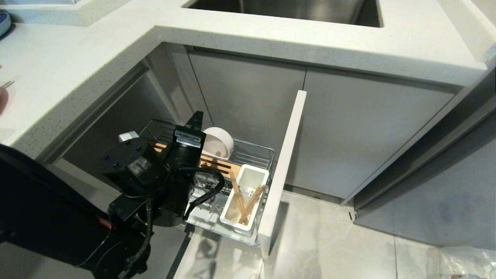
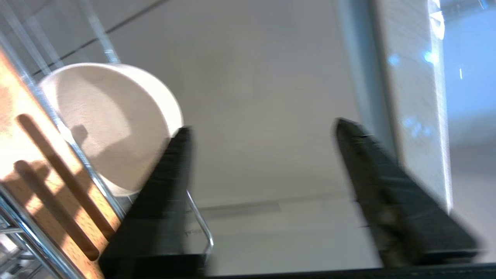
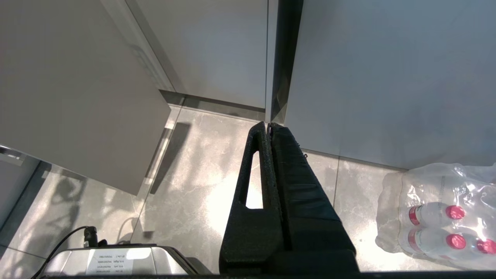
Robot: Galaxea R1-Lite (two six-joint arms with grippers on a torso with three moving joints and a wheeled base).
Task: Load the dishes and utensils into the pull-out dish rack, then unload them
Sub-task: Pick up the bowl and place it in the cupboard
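Note:
The pull-out dish rack stands drawn out from under the counter on its pale cabinet front. An off-white bowl stands on edge in the wire rack behind the slotted bamboo strip. Two wooden chopsticks lean in the white utensil cup. My left gripper hangs over the rack just left of the bowl. In the left wrist view it is open with nothing between its fingers, and the bowl lies just outside one finger. My right gripper is shut and empty, parked low over the floor.
The white countertop and steel sink overhang the rack. A blue plate sits at the counter's far left. A wrapped pack of water bottles lies on the grey tiled floor to the right.

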